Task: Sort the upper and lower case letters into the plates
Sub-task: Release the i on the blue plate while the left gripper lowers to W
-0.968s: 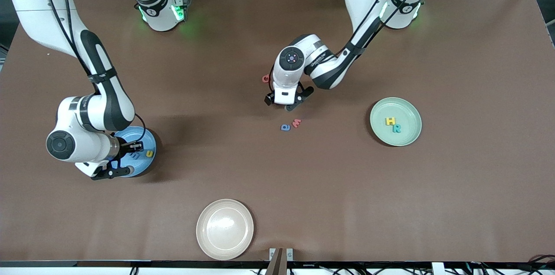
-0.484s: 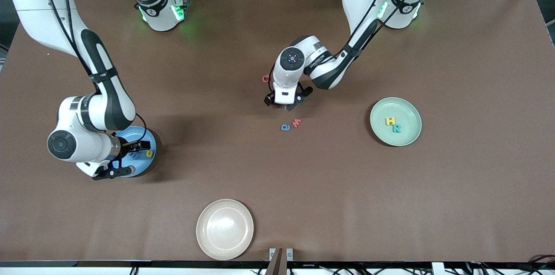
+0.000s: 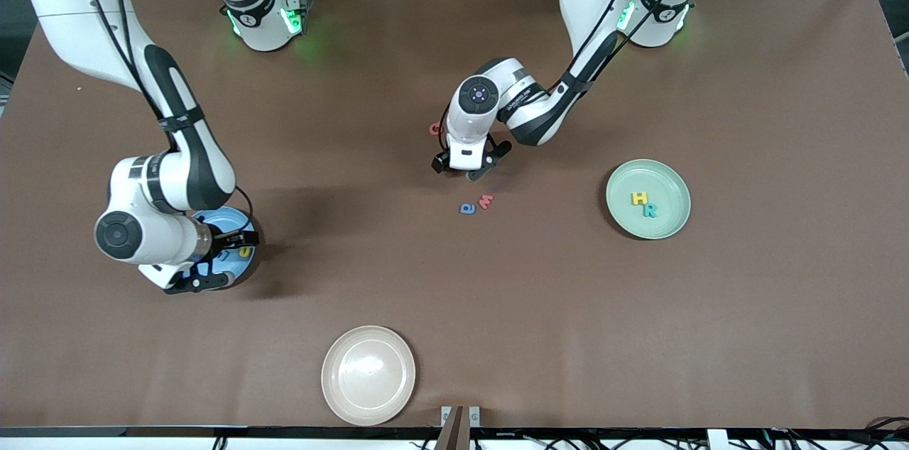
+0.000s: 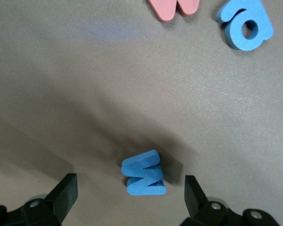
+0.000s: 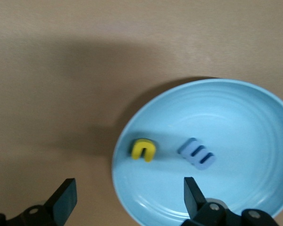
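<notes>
- Since a second ago the right gripper (image 3: 220,260) has let go and shifted a little toward the table's middle over the sky blue plate (image 3: 238,271); its fingers (image 5: 62,197) now stand wide and empty.
- Below it in that plate lie a yellow letter (image 5: 143,149) and a pale blue letter (image 5: 197,154), near each other but apart, the yellow one close to the rim.
- Outward, the right wrist is turned sideways, the forearm rises steeply to the elbow, and the arm runs back to its base at the top of the front view.
- Left gripper (image 3: 469,169) hangs low over the table's middle, fingers (image 4: 65,192) spread wide either side of a blue "w" (image 4: 144,173) that lies flat on the brown table (image 3: 746,308), touching neither finger.
- A red letter (image 3: 486,201) and a blue "a" (image 3: 467,209) lie side by side, nearer the front camera than this gripper; another red letter (image 3: 434,128) lies just beside the left wrist.
- Left forearm folds back up toward its base.
- In the mint green plate (image 3: 671,226) lie a yellow "H" (image 3: 639,198) and a teal "R" (image 3: 650,210), touching.
- A beige plate (image 3: 334,393) sits at the table's near edge.
</notes>
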Robot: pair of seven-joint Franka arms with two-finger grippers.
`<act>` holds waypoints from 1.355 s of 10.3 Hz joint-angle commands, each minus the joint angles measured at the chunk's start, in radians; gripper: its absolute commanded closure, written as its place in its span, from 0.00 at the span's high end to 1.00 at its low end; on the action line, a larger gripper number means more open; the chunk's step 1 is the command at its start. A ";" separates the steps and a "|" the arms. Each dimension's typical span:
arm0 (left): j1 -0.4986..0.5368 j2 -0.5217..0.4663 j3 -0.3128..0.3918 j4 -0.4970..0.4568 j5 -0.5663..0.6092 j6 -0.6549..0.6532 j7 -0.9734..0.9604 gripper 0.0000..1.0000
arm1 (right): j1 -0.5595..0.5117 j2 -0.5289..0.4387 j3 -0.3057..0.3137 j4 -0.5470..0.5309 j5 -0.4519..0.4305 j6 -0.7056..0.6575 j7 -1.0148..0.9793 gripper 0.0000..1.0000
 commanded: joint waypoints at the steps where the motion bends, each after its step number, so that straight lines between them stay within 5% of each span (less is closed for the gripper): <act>1: -0.016 0.002 0.014 -0.006 -0.013 0.026 -0.022 1.00 | 0.036 -0.032 0.002 -0.030 0.000 0.006 0.079 1.00; 3: -0.016 0.016 0.015 0.000 -0.011 0.026 -0.022 1.00 | 0.054 -0.031 0.002 -0.028 0.000 0.011 0.110 1.00; 4: -0.015 0.017 0.015 0.002 -0.011 0.028 -0.022 0.86 | 0.057 -0.031 0.002 -0.028 0.016 0.013 0.113 1.00; 5: -0.015 0.017 0.015 0.004 -0.011 0.026 -0.018 0.62 | 0.068 -0.031 0.002 -0.028 0.041 0.014 0.113 1.00; 6: -0.015 0.017 0.018 0.004 -0.011 0.028 -0.016 0.20 | 0.068 -0.031 0.002 -0.027 0.043 0.014 0.113 1.00; 7: -0.013 0.017 0.020 0.008 -0.011 0.028 -0.015 0.00 | 0.074 -0.031 0.002 -0.025 0.044 0.016 0.115 1.00; 14: 0.065 -0.068 -0.002 0.007 0.055 -0.010 -0.009 0.00 | 0.220 -0.023 0.002 -0.010 0.087 0.063 0.381 1.00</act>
